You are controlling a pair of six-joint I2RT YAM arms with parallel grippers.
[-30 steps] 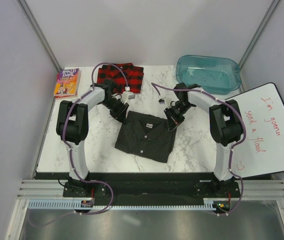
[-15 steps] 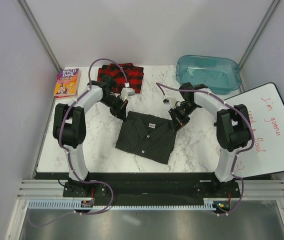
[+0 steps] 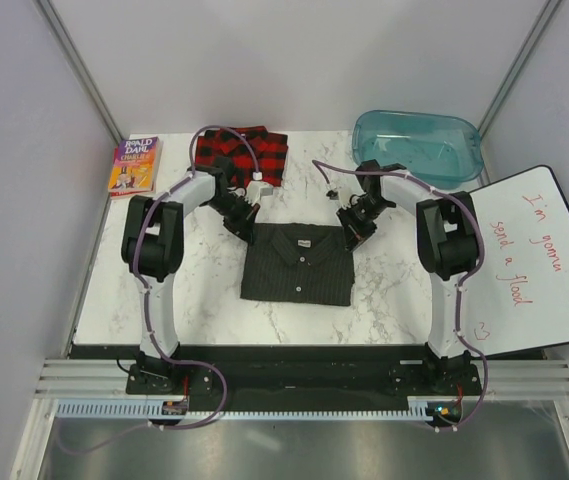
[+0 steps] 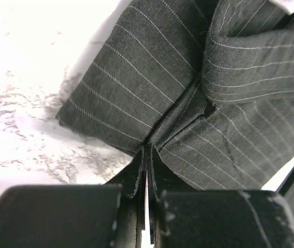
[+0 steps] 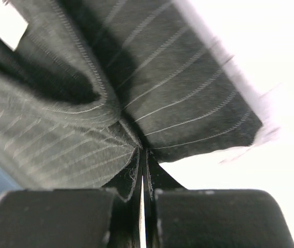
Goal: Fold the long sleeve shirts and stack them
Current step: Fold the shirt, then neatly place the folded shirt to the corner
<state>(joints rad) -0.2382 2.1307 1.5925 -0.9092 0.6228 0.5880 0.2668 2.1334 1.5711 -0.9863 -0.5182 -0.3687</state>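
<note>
Top external | count 2: plaid shirt (image 3: 269, 155), charcoal shirt (image 3: 299, 270) | left gripper (image 3: 247, 222), right gripper (image 3: 350, 230) clamp charcoal shirt

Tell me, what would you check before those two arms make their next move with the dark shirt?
1. Is the left gripper shut on a collar-side corner of the charcoal shirt: ok.
2. Is the right gripper shut on the opposite corner: ok.
3. Does the charcoal shirt lie folded as a tidy rectangle: ok.
4. Is every folded layer caught in each grip: cannot tell.
5. Is the plaid shirt folded and lying apart: ok.
6. Are the book and the bin away from the charcoal shirt: ok.
</note>
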